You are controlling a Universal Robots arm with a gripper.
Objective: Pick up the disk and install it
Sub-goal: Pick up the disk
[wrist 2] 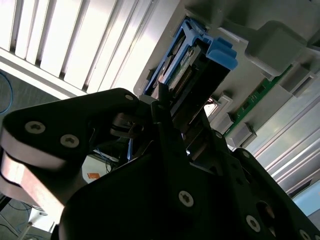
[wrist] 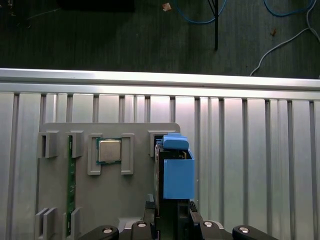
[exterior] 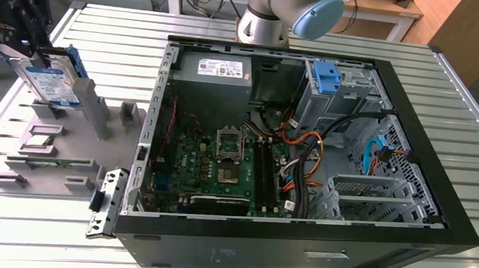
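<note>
The disk stands on edge at the far left of the exterior view, over the grey parts fixture, slightly tilted. It is silver with a white-and-blue label and blue side rails. My gripper comes down on its upper end, fingers on either side and shut on it. In the first wrist view the disk's blue rail runs out from between the fingers of the gripper. The second wrist view has the disk just beyond the black fingers. Whether the disk still rests in its slot is hidden.
The open computer case lies to the exterior view's right, with a grey power supply box, a blue bracket and loose cables inside. The fixture also carries a processor chip and a green memory stick. The arm's base stands behind the case.
</note>
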